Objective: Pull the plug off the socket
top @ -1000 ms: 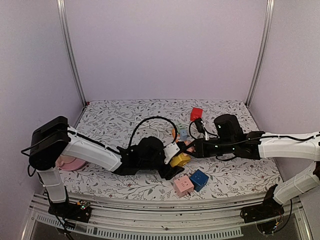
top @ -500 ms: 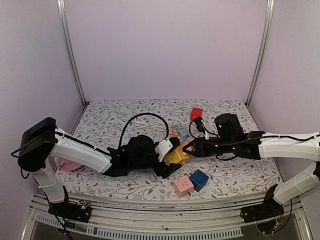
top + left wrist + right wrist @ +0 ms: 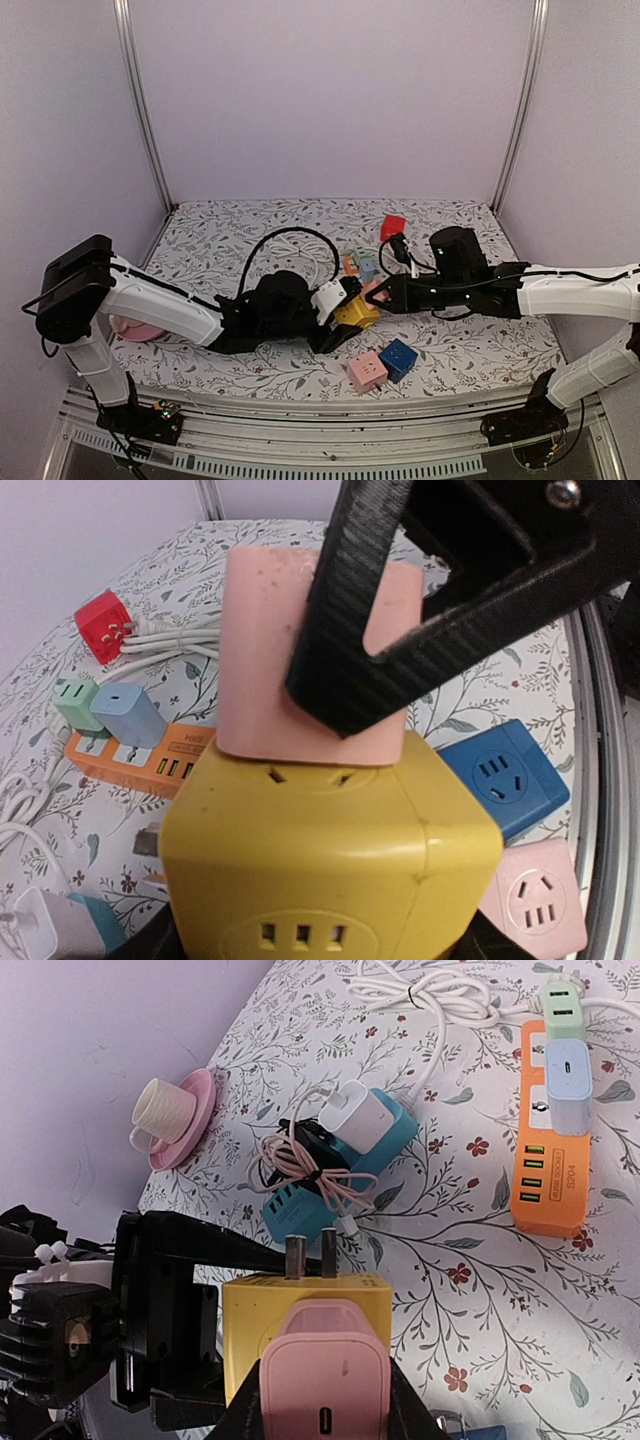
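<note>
Left gripper (image 3: 347, 312) tighter around yellow socket (image 3: 330, 850)

Left arm (image 3: 165, 302) stretched low over the counter (image 3: 250, 230) from its base at bottom left, forearm nearly flat, pointing right toward centre; left tool (image 3: 343, 320) has its jaws partly apart, one on either side of the yellow socket (image 3: 330, 860); can't tell if they actually bite. Right arm (image 3: 570, 290) reaches in from the right, also low, forearm about level, pointing left; right tool (image 3: 374, 294) clamped tight on the pink plug (image 3: 323, 1380); one finger (image 3: 345, 600) lies across the plug's face in the left wrist view. Both tools meet tip to tip near counter centre.
</note>
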